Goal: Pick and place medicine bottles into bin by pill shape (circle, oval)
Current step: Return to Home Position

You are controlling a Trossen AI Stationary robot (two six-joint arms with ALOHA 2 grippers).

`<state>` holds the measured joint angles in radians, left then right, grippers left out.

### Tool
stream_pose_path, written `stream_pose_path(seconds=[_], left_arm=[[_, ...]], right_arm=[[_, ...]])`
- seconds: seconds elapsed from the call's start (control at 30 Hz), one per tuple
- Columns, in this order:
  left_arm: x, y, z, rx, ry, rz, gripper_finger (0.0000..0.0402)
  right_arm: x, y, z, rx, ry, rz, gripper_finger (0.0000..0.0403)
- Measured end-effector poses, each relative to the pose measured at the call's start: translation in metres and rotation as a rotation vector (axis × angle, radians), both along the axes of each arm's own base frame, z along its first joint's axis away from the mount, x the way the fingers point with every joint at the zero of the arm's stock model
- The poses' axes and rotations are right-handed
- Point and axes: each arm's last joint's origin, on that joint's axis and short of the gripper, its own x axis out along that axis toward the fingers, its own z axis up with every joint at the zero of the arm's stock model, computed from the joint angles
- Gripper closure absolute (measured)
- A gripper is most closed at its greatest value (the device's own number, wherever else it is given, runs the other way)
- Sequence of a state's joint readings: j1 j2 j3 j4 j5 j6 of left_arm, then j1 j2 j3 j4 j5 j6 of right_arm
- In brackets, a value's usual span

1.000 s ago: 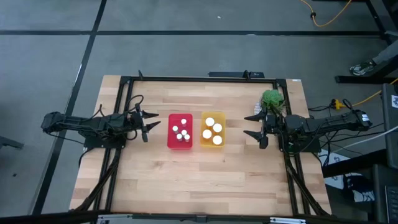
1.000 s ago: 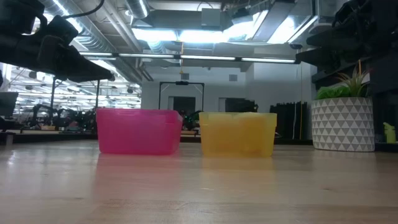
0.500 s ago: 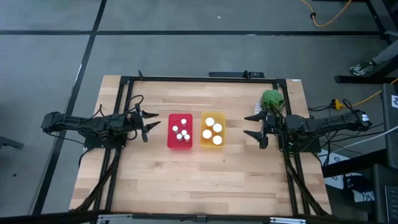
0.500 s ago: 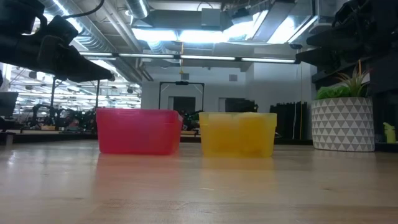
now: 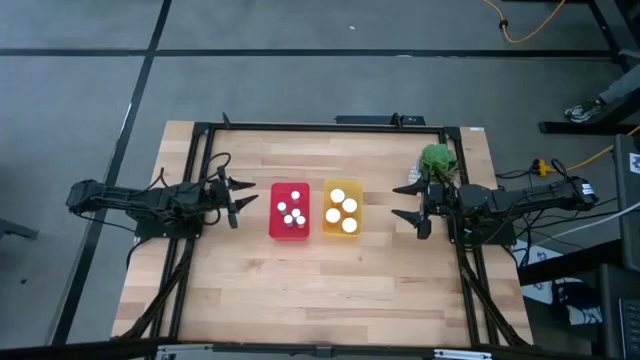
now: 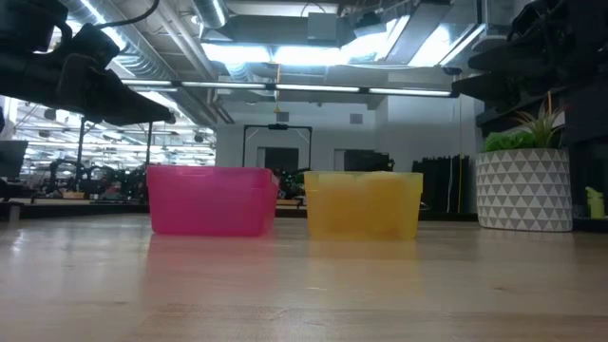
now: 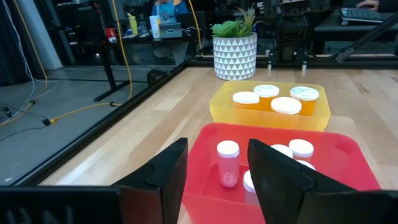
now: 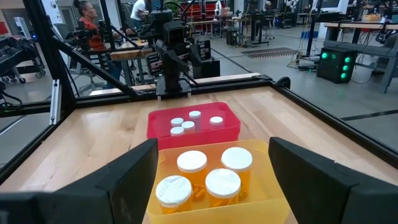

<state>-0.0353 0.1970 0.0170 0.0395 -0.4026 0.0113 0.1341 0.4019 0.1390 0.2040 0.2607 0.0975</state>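
A red bin [image 5: 290, 211] holds several small white-capped bottles [image 7: 227, 163]. A yellow bin [image 5: 342, 209] to its right holds several wider orange bottles with white caps [image 8: 222, 183]. The two bins stand side by side on the table's middle. My left gripper [image 5: 240, 198] hovers open and empty just left of the red bin. My right gripper [image 5: 404, 203] hovers open and empty to the right of the yellow bin. In the low view the bins show as red [image 6: 211, 200] and yellow [image 6: 364, 204] boxes.
A potted green plant [image 5: 437, 160] in a white patterned pot [image 6: 523, 189] stands at the table's far right, beside my right arm. A black frame [image 5: 330, 127] runs around the wooden table. Bare wood lies near the front edge [image 5: 320, 290].
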Motion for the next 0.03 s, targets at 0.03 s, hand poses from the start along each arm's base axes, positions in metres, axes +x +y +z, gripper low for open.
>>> stream_pose_path(seconds=[0.03], left_arm=[[0.0, 0.0, -0.0001, 0.0, 0.0, 0.0, 0.0241]], right_arm=[[0.0, 0.0, 0.0, 0.0, 0.0, 0.0, 0.0095]])
